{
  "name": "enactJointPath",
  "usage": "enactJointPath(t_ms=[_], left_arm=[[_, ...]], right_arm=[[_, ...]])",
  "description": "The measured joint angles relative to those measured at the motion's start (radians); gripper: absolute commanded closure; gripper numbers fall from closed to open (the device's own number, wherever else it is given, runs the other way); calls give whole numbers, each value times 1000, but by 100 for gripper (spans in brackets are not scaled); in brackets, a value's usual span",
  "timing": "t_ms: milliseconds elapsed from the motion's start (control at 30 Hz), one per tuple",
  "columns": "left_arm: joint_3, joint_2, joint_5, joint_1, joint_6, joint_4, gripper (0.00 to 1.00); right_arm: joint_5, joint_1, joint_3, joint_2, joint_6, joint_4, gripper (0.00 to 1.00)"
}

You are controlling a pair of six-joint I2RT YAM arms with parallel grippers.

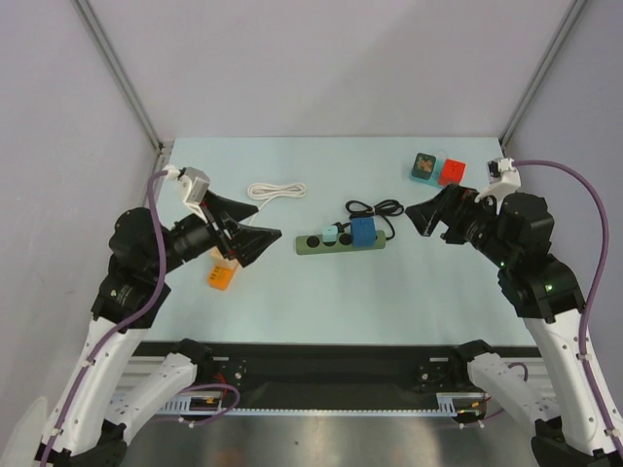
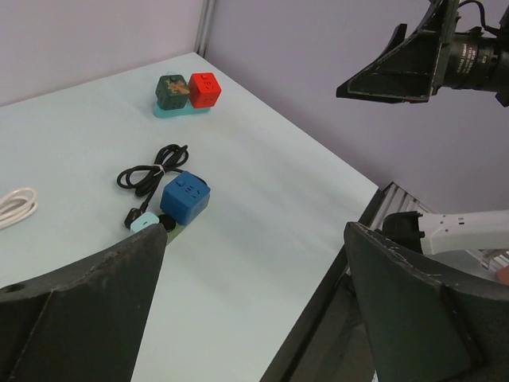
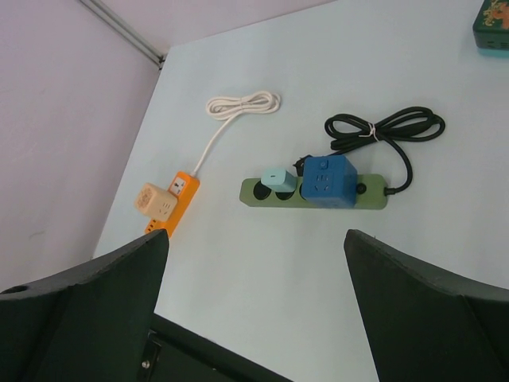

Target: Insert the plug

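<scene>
A green power strip [image 1: 341, 243] lies mid-table with a blue cube plug [image 1: 362, 232] and a light blue plug [image 1: 331, 234] seated in it; its black cord [image 1: 375, 208] is coiled behind. The strip also shows in the right wrist view [image 3: 314, 196] and the left wrist view [image 2: 171, 227]. An orange power strip [image 3: 171, 203] with a cream cube plug [image 3: 155, 200] on it lies at left. My left gripper [image 1: 255, 238] is open and empty, raised left of the green strip. My right gripper [image 1: 426, 216] is open and empty, raised right of it.
A coiled white cable [image 1: 276, 190] runs from the orange strip at back left. A teal base carrying a dark green cube [image 1: 423, 165] and a red cube [image 1: 452, 171] stands at back right. Grey walls enclose the table; a black rail [image 1: 321, 355] runs along the near edge.
</scene>
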Motion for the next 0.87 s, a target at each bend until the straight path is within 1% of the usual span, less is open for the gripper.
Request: enactJointPath(t_ms=[867], left_arm=[[-2, 1, -14, 0, -1, -2, 0]], right_arm=[[29, 0, 14, 12, -43, -27, 0]])
